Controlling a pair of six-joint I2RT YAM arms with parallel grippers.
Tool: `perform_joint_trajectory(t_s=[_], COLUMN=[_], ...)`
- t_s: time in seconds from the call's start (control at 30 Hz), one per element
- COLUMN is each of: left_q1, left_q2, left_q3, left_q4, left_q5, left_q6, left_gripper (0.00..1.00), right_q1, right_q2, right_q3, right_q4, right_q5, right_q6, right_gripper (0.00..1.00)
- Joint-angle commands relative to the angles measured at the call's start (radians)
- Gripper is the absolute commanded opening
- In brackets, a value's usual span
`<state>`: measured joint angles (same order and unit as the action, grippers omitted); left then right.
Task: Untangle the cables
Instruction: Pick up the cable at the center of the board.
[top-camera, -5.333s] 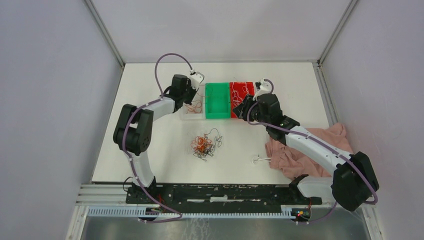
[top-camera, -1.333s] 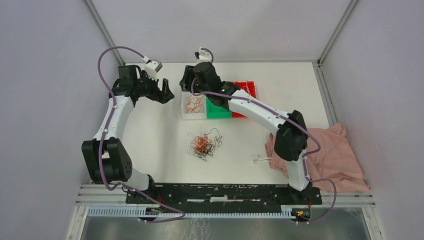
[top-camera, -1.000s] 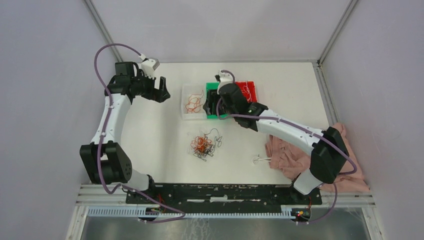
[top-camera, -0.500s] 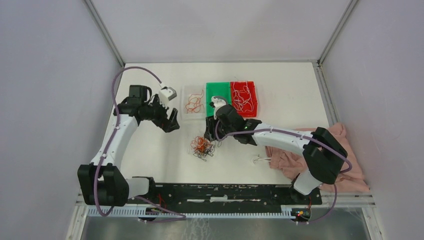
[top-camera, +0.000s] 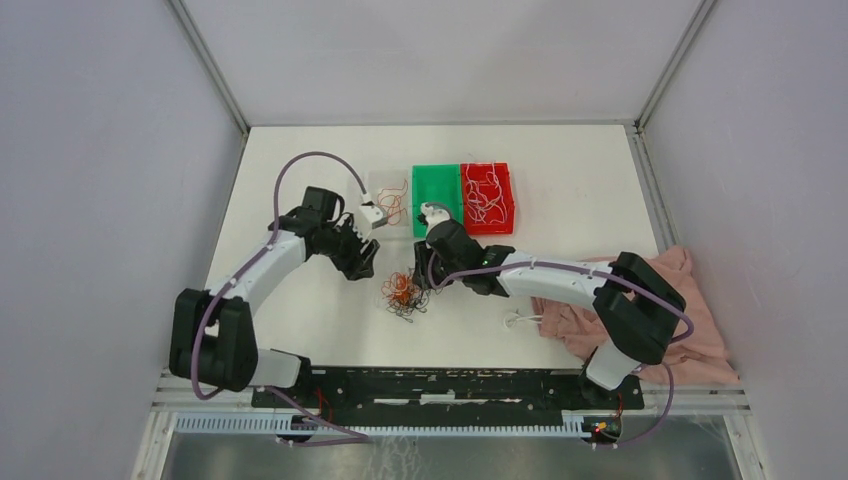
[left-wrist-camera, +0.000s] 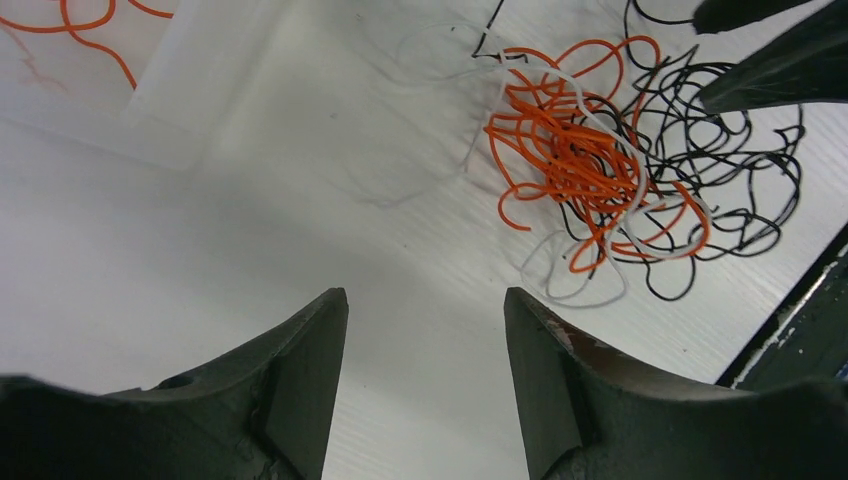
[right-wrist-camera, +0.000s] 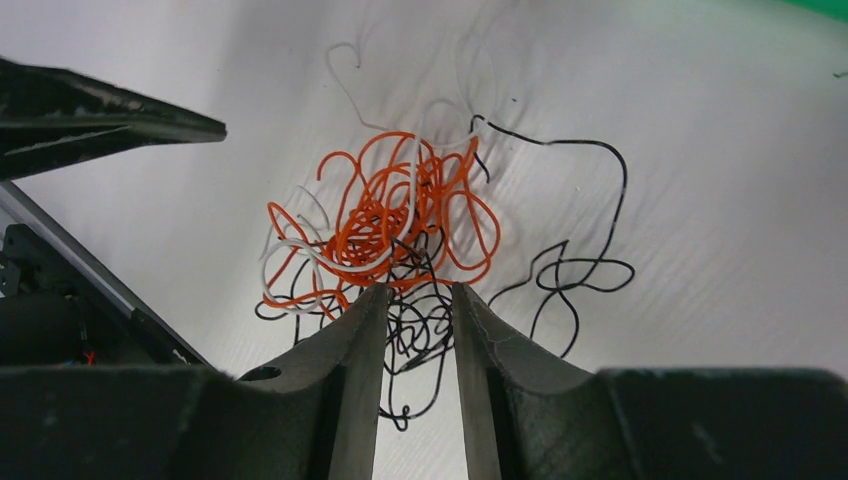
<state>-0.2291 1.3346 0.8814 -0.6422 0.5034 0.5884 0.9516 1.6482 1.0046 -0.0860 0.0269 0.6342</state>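
Cables (top-camera: 403, 293) lie in one tangle on the worktop (top-camera: 310, 325), just nearside-left of the green tray (top-camera: 436, 195). Left pincer (left-wrist-camera: 425, 300) is released and empty, further left of that tray, short of the tangle. Right pincer (right-wrist-camera: 415, 292) has its jaws narrowly apart astride black loops, nothing pinched yet, probably set to tease one strand out. Wires are hair-thin springy curls: orange core, black fringe, a few white.

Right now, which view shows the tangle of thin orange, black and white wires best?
Left wrist: whole tangle of orange, black and white wires, close, strands distinct. Right wrist: close too, but the right gripper covers near strands. Top external: only a small clump.
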Motion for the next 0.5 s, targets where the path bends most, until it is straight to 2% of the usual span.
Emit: perform_joint_trajectory(t_s=[0.0,0.2,0.47], left_q1=[-0.019,-0.039,-0.039], left_q2=[0.101,0.256,0.336], left_q3=[0.04,0.108,0.188], left_q4=[0.122,0.112,0.059], left_q5=[0.013,0.052,0.114], left_q6=[0.012,0.117,0.26], left_gripper=[0.65,0.65,0.67], right_q1=[0.002,0.001,0.001], right_q2=[-0.076,-0.109,-0.156], right_q3=[-0.036,-0.054,-0.097], right_q4=[0.019,0.022,0.027], right_q5=[0.062,0.084,0.059], right_q6=[0.007,0.014,0.038], right_gripper=[0.36,0.36,0.34])
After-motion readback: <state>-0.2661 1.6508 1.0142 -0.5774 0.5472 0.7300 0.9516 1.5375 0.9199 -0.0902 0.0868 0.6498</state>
